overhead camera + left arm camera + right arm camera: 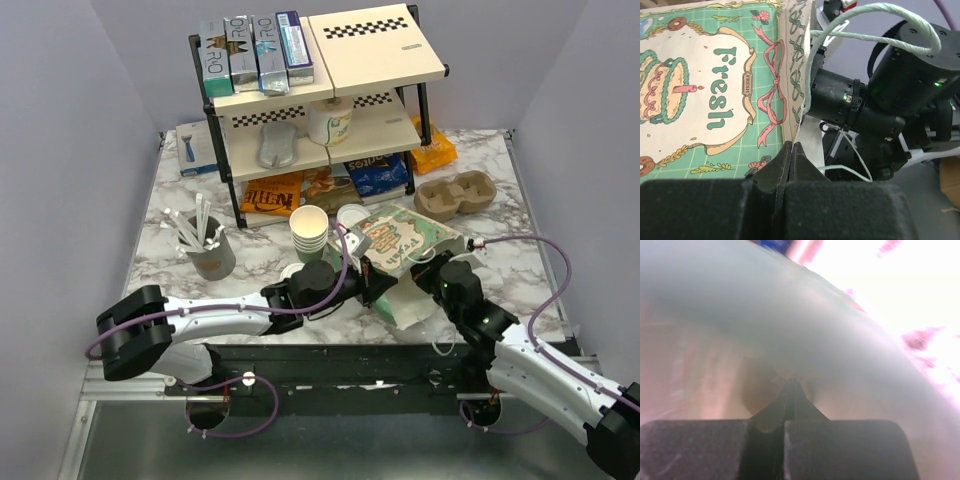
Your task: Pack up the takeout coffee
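Note:
The takeout coffee [330,122], a cream cup with greenish print, stands on the middle shelf of the rack at the back, far from both grippers. A green and cream paper bag printed "Fresh" [405,240] lies tilted on the table in front of the rack. It fills the left half of the left wrist view [715,90]. My left gripper [372,285] is shut on the bag's folded edge [791,146]. My right gripper [422,268] is at the bag's mouth. In the right wrist view it [790,382] is shut, with pale bag paper puckered at its tips.
A stack of nested lidless cups [309,235] stands just left of the bag. A brown cup carrier [455,193] lies at the back right. A grey cup of stirrers [210,250] stands at the left. Snack packets [275,192] lie under the rack [225,120].

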`<control>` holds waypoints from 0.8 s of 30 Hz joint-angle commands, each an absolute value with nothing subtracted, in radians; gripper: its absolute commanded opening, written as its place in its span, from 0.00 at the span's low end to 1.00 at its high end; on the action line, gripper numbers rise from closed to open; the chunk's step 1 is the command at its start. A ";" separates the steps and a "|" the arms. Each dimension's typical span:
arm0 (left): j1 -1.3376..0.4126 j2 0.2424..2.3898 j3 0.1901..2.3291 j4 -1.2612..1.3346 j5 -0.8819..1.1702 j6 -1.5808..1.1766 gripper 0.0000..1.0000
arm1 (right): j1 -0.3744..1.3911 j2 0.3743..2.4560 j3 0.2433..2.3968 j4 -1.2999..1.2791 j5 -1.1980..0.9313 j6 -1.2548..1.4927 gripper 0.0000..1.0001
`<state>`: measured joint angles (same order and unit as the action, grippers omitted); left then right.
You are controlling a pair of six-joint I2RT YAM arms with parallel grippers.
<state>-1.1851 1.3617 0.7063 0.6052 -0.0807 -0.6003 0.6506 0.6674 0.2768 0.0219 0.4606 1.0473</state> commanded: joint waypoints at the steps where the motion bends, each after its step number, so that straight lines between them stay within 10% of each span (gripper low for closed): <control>1: -1.187 1.305 0.646 0.548 -0.109 -0.537 0.00 | 0.650 0.661 0.259 -0.079 0.420 0.950 0.01; 13: -1.177 1.321 0.640 0.606 -0.100 -0.609 0.00 | 0.650 0.765 0.186 0.285 0.143 0.781 0.09; 24: -1.163 1.316 0.756 0.571 -0.204 -0.632 0.00 | 0.649 0.621 0.546 -0.446 0.181 0.677 0.31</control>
<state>-1.1793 1.3167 0.6949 0.5716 -0.1223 -0.6216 0.6479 0.6624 0.4046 -0.0986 0.2153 0.7380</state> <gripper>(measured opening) 0.007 0.293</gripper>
